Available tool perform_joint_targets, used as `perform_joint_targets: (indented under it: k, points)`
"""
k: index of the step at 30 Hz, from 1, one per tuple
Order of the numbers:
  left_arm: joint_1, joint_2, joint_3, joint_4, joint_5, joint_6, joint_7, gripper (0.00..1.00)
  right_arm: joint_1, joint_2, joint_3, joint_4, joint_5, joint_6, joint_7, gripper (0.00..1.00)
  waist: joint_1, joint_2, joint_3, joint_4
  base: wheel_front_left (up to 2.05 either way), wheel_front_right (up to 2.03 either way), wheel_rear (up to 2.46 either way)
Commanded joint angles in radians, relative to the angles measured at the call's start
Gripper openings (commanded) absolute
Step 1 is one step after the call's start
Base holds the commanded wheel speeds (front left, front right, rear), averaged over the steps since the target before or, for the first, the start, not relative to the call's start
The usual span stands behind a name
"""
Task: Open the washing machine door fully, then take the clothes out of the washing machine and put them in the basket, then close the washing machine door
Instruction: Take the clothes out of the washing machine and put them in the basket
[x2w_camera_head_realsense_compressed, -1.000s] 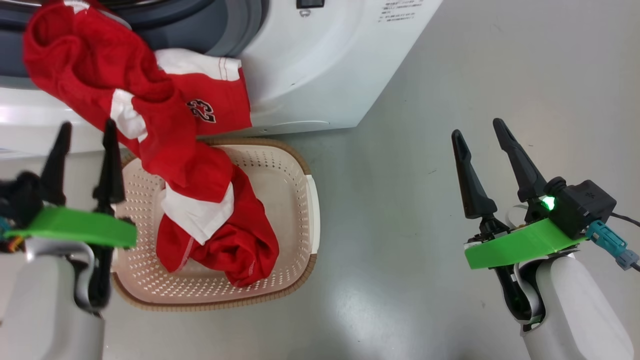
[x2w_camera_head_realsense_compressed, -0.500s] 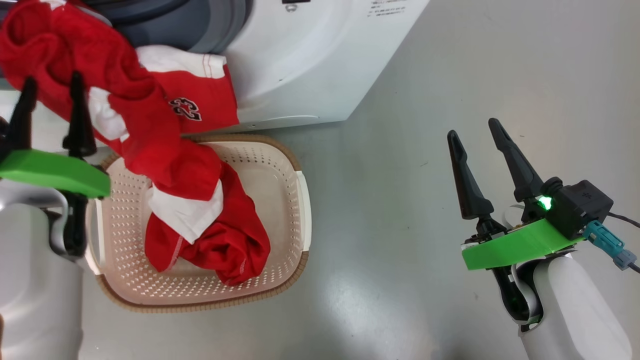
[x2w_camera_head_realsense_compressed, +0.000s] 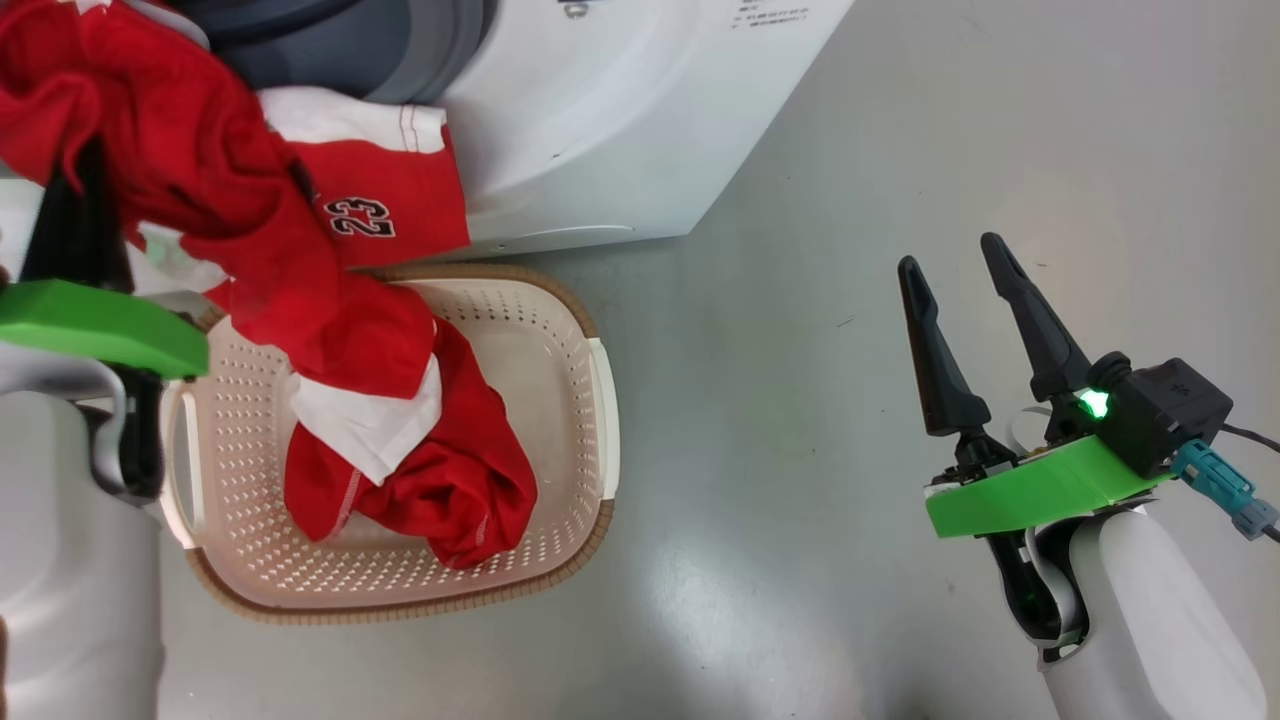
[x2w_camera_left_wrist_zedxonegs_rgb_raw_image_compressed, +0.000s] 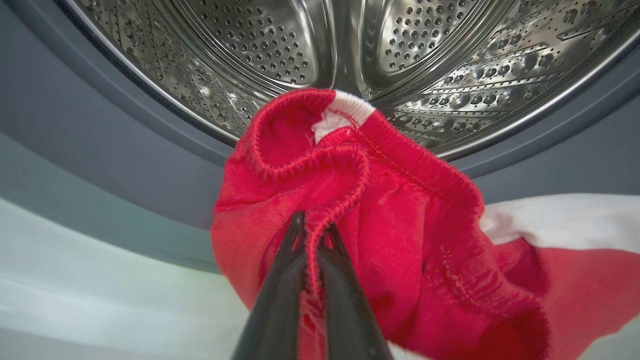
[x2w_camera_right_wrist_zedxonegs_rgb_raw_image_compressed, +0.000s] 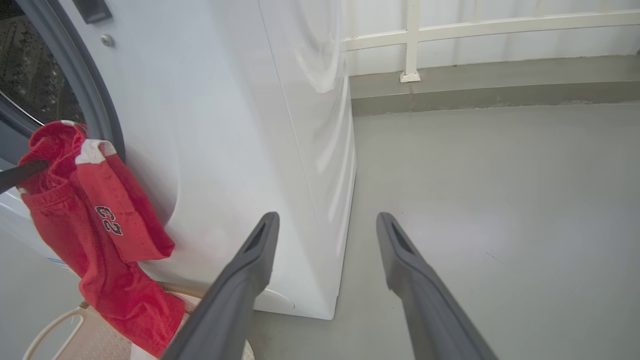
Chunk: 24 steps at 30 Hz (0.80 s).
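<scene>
The clothes (x2w_camera_left_wrist_zedxonegs_rgb_raw_image_compressed: 410, 240) are soft red knit cloth with ribbed, stitched hems and white trim. My left gripper (x2w_camera_left_wrist_zedxonegs_rgb_raw_image_compressed: 312, 227) has smooth, matt black plastic fingers (x2w_camera_left_wrist_zedxonegs_rgb_raw_image_compressed: 280, 310). The drum (x2w_camera_left_wrist_zedxonegs_rgb_raw_image_compressed: 250, 40) is shiny perforated steel, and the gasket (x2w_camera_left_wrist_zedxonegs_rgb_raw_image_compressed: 75, 125) is dull grey rubber. The washing machine (x2w_camera_right_wrist_zedxonegs_rgb_raw_image_compressed: 225, 125) casing is glossy white. The basket (x2w_camera_head_realsense_compressed: 545, 340) is matt cream perforated plastic with a brown woven-look rim. The floor (x2w_camera_head_realsense_compressed: 800, 500) is smooth grey, faintly shiny.

Printed in black with white edging on the red clothes (x2w_camera_head_realsense_compressed: 330, 330): 23 (x2w_camera_head_realsense_compressed: 350, 217), tilted in both head and right wrist views. Marked on the washing machine (x2w_camera_head_realsense_compressed: 600, 120) front: fine printed lines (x2w_camera_head_realsense_compressed: 770, 12), too small to read.
</scene>
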Motion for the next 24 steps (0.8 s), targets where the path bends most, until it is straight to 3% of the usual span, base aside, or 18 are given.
perform_joint_targets:
  k: [1,14,24]
  points:
    - [0.030,0.031,0.024,-0.042,0.022,0.002,-0.005,0.00,0.011,0.003,0.014,-0.025,0.007,0.006,-0.006,1.00,0.0000,-0.0001,-0.001,0.002,0.00,0.00,0.00]
    - [0.243,-0.041,-0.076,-0.172,0.001,0.001,-0.005,0.00,0.011,0.003,0.008,-0.025,0.006,0.006,-0.006,1.00,0.0000,-0.0001,-0.003,0.019,0.00,0.00,0.00]
    - [0.333,-0.053,-0.131,-0.117,-0.031,0.000,-0.005,0.00,0.002,0.003,0.012,-0.024,0.004,0.006,-0.006,1.00,0.0000,-0.0001,0.006,0.020,0.00,0.00,0.00]
